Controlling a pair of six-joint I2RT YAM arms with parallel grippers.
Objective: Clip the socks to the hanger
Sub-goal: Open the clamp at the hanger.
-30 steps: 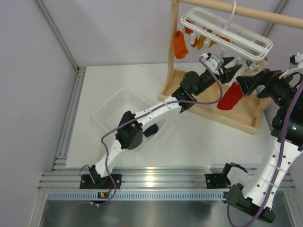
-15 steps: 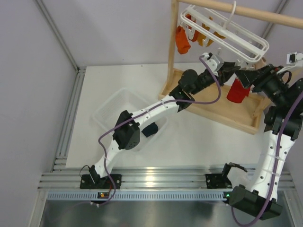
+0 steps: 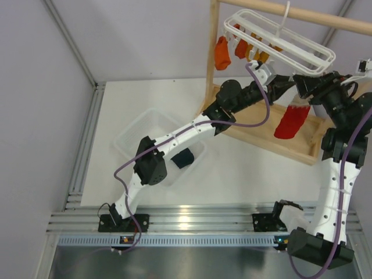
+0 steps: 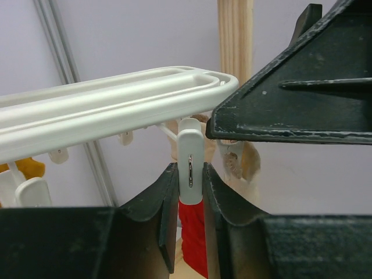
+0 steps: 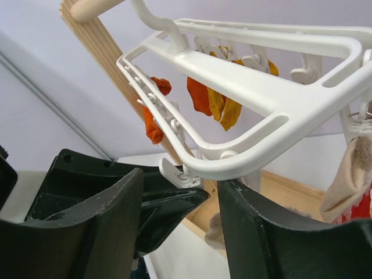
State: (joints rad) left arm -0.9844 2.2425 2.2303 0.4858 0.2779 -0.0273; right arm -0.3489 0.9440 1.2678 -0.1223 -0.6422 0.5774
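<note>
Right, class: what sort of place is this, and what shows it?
Likely a robot test bench: metal rails, bare panel walls, left arm and right arm bolted at the table edge.

A light wooden rack (image 3: 213, 64) stands at the far right of the white table (image 3: 250, 174) — an upright post, a round rod across the top and a flat tray base. Orange socks (image 3: 221, 52) and yellow socks (image 3: 260, 56) hang high up, just beside the post. A clear plastic bin (image 3: 135, 135) sits on the table to the left of the rack's base. Metal rails (image 3: 192, 220) run along the near edge.
</note>
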